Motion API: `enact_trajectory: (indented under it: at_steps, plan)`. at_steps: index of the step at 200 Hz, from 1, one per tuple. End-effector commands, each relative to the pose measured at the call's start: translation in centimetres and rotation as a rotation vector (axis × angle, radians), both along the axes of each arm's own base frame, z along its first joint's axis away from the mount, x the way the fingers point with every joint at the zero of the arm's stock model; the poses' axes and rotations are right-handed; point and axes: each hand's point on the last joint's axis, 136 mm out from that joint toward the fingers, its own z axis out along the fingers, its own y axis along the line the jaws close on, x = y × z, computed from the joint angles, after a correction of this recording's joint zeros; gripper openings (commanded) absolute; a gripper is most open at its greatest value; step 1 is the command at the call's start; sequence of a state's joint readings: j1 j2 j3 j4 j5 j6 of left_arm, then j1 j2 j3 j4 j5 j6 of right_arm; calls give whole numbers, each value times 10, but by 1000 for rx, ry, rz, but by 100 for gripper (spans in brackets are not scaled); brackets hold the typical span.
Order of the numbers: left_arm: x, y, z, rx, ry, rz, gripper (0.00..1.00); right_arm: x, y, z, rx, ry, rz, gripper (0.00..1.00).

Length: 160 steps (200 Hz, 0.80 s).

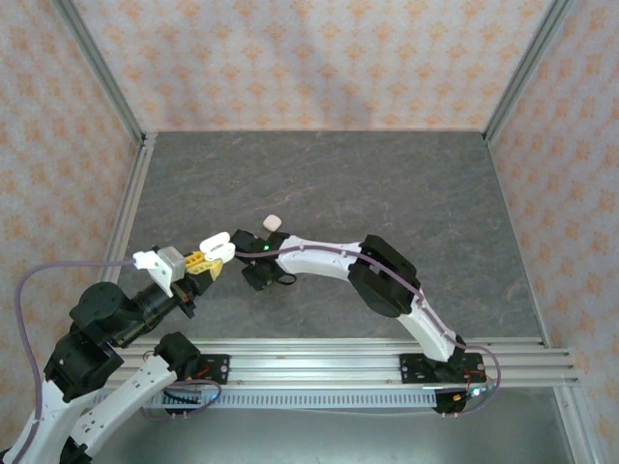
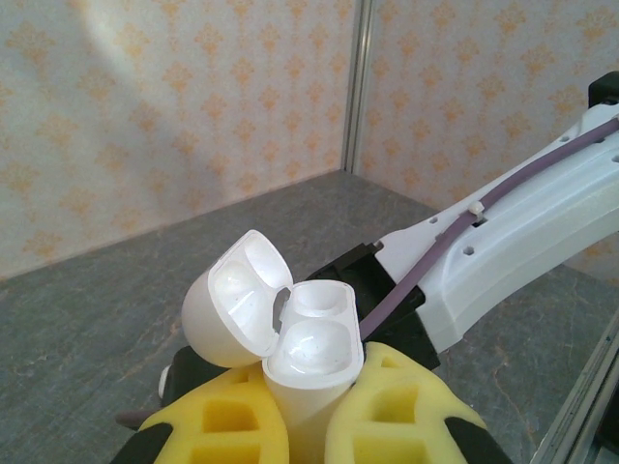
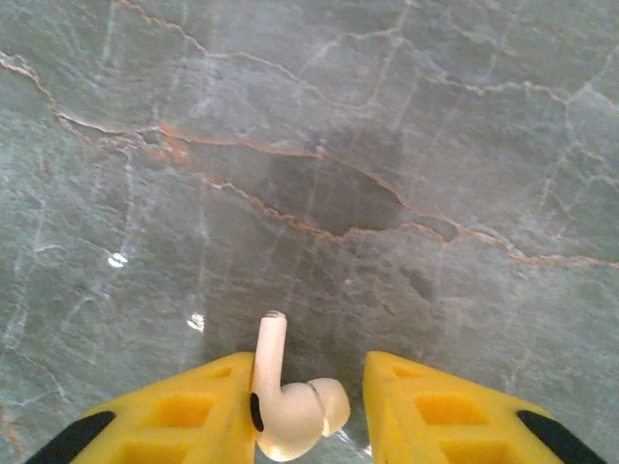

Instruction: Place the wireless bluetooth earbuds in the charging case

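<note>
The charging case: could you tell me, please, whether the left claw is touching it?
Touching. The left wrist view shows the charging case wedged between the left claw's yellow fingers, both pressing against its body.

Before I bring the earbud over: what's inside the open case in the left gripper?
Two glossy white wells show in the case, both looking empty; their depths are hidden.

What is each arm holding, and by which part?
The left fingers clamp the open charging case by its base. An earbud sits between the right fingers; grip unclear.
</note>
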State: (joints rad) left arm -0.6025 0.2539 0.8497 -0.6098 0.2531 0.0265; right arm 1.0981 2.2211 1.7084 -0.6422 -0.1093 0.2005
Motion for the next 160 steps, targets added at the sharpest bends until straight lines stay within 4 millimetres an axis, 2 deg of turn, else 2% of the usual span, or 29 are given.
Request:
enact_trajectory:
  at_steps: [1,33,59,94,120,134,160]
  plan:
    - [5,-4,9,-24,-20,-2,0,6,-41,-9,-56,38,-77,30]
    - [11,-11,9,-19,-11,-15,0,17,-79,-9,-29,74,-151,27]
    - [17,-19,8,-18,0,-33,0,17,-117,-9,-62,102,-153,27]
    - [27,-33,3,-18,18,-67,0,15,-184,-7,-180,145,-168,27]
    - [36,-45,-2,-20,36,-93,0,28,-238,-1,-238,196,-390,30]
    - [41,-50,-4,-19,44,-102,0,31,-245,3,-190,233,-492,35]
    - [48,-58,-4,-12,48,-119,0,34,-224,17,-32,278,-569,51]
